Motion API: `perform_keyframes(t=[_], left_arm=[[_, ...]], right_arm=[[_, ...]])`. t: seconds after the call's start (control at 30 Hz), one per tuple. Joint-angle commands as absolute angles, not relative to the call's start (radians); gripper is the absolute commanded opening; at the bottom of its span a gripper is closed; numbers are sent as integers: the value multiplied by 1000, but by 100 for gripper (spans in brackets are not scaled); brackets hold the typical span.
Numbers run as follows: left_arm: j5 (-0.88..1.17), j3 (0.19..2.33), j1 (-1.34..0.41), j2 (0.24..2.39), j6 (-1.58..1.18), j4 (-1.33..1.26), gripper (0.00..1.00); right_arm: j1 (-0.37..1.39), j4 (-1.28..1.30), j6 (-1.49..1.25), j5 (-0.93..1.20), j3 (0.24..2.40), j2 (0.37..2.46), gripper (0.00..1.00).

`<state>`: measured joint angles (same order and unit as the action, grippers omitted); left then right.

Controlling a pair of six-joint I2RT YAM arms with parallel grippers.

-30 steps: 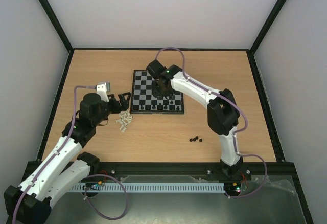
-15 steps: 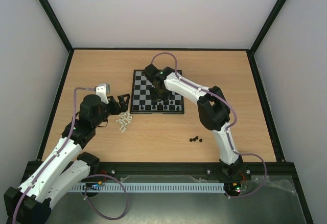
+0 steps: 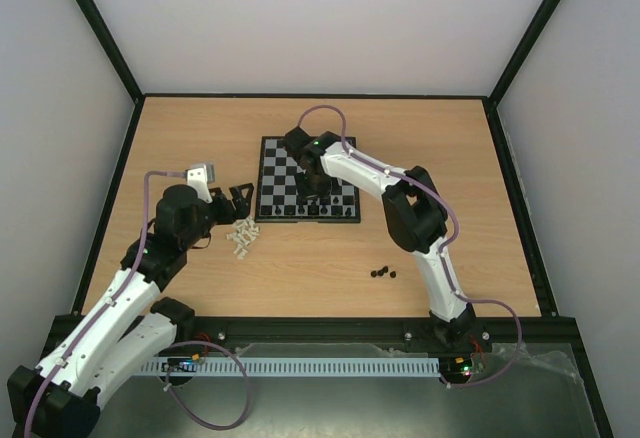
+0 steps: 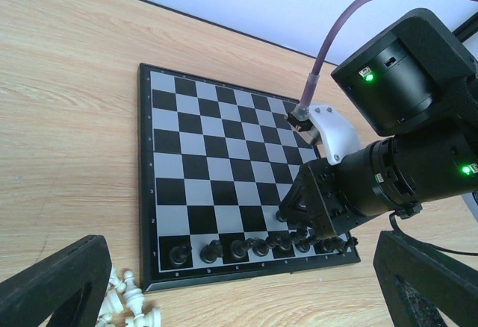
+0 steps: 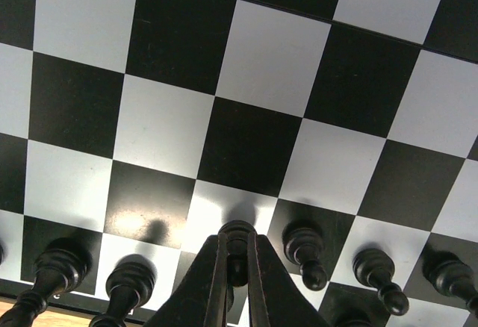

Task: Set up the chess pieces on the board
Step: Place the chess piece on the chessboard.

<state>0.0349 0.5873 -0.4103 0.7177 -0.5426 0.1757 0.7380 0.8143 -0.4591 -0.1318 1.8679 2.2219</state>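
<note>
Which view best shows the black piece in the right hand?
Right wrist: the tiny black plastic chess piece sits close up, clamped in the right hand over the black-and-silver checked board. Left wrist shows it as a dark speck at the hand's tip; the top view hides it under the arm.

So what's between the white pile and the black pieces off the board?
Nothing, just bare table between the white pile and the loose black pieces, seen in the top view.
</note>
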Motion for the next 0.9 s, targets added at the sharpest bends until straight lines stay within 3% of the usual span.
perform_keyframes(t=[0.0,0.87], left_arm=[[27,579,-413,702,-548,193,100],[12,574,-413,709,-551,184,100]], right_arm=[[731,868,-442,-124,1886,2247,4],[731,855,-431,-87,1869,2238,6]])
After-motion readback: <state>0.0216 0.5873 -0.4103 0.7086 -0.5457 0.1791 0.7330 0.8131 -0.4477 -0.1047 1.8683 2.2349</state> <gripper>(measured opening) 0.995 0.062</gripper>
